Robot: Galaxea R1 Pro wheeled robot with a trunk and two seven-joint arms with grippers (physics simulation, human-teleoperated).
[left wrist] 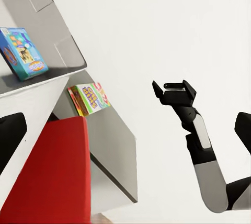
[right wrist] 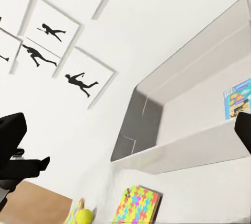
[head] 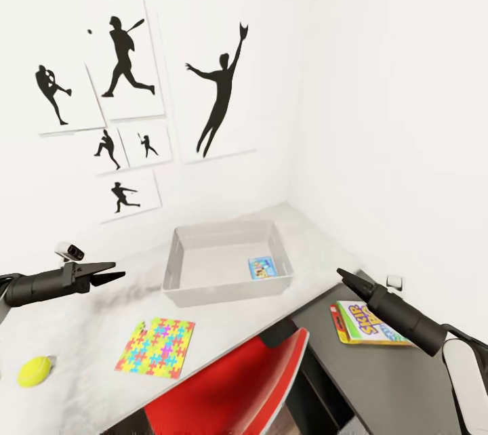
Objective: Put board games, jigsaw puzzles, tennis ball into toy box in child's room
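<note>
- While both arms hover over the table (head: pixel 102 354), we see the left pincer (head: pixel 115 275) wide open and holding nothing, its fingers aimed toward the toy box (head: pixel 177 265).
- We see the right pincer (head: pixel 343 276) above the lower dark section of the table, carrying nothing; how far its fingers are parted we cannot tell from the head view, though in the left wrist view the same pincer (left wrist: pixel 159 88) appears spread and empty.
- Just beneath and beyond the right pincer, the green-red board game (head: pixel 362 324) with purple letters lies flat on the dark surface, outside the box.
- Between the two pincers stands the toy box, and we find one blue board game (head: pixel 261 267) already resting on its floor, near the front right corner.
- Nearer us, one jigsaw puzzle (head: pixel 156 346) lies flat on the pale tabletop, apart from the box.
- At the table's left edge sits the tennis ball (head: pixel 34 371), well apart from the box.
- A red chair (head: pixel 237 387) is tucked against the table's front.
- By our count, one toy of six is put away; four more wait in sight, while a third game is not located here.
- We judge the game by the right pincer the likeliest next pick.
</note>
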